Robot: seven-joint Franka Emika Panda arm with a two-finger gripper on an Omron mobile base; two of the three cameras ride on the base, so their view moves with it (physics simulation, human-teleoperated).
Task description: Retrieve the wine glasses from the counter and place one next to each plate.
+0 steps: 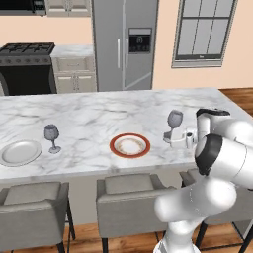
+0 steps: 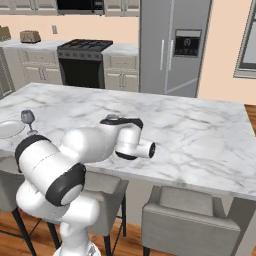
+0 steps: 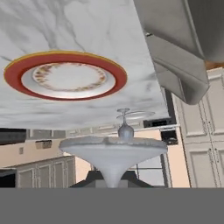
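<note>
One wine glass is held tilted just right of the red-rimmed plate on the marble island. My gripper is shut low on its stem, coming in from the right. I cannot tell whether the foot touches the marble. In the hand view, which is rolled upside down, this glass looms close over my gripper, and the red-rimmed plate lies beyond. The other wine glass stands free beside the pale grey plate at the island's left end; both also show as a glass and a plate.
Grey stools line the island's near side. Along the back wall stand the counter, a stove, a steel fridge and a toaster. Bare marble stretches across the island's right half.
</note>
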